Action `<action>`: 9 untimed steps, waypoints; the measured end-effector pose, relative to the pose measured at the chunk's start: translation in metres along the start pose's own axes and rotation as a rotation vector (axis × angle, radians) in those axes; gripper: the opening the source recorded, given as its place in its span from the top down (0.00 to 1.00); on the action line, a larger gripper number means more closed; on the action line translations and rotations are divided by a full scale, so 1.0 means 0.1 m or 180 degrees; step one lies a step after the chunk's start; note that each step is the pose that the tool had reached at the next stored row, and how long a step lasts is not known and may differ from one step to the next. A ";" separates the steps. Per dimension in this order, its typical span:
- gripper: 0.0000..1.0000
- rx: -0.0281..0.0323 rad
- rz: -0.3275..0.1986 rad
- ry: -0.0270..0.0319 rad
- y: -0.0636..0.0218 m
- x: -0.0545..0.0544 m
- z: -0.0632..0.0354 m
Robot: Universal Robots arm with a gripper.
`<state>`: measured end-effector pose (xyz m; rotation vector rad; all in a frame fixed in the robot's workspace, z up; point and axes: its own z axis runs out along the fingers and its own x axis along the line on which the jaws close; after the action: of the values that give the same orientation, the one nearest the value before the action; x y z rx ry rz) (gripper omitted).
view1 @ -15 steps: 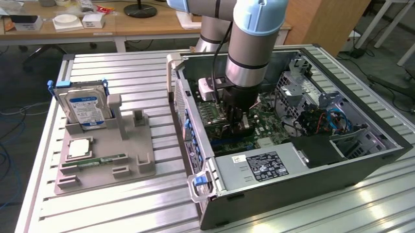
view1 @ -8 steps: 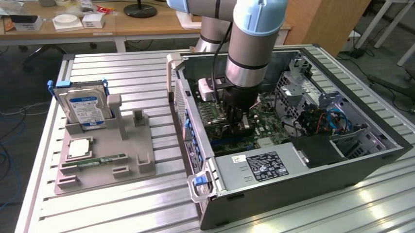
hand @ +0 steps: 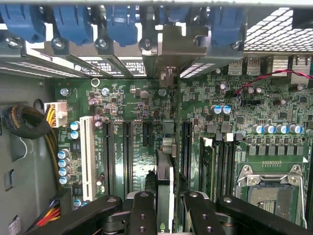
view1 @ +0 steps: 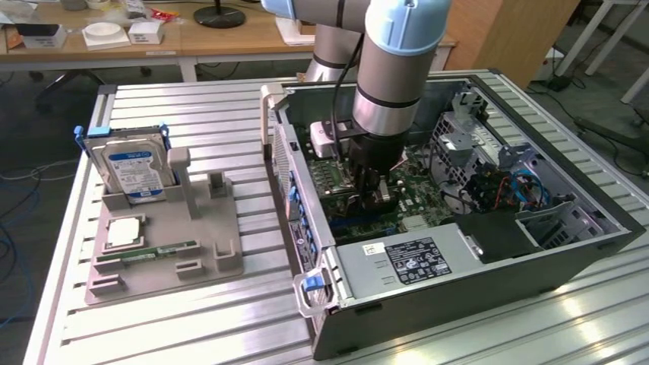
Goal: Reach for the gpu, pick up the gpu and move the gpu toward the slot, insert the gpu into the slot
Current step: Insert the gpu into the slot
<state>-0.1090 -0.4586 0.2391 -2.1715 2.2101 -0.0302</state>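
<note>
1 gripper reaches down into 1 open computer case, its 2 fingers clenched on the gpu, held edge-on over the motherboard among its slots. On the ribbed metal tabletop, 1 grey tray holds 1 hard drive upright, 1 memory stick and 1 processor. A wooden desk stands behind.

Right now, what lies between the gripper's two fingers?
The gpu, seen edge-on in the wrist view, stands clamped between the fingers of the gripper, over the green motherboard.
</note>
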 end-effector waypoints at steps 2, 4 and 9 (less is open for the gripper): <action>0.73 0.0000 0.0000 0.0001 0.000 0.00 -0.001; 0.73 -0.0001 0.0000 0.0001 -0.004 0.00 -0.001; 0.73 0.0000 0.0001 0.0001 -0.035 0.00 0.000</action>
<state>-0.1054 -0.4587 0.2393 -2.1716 2.2106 -0.0305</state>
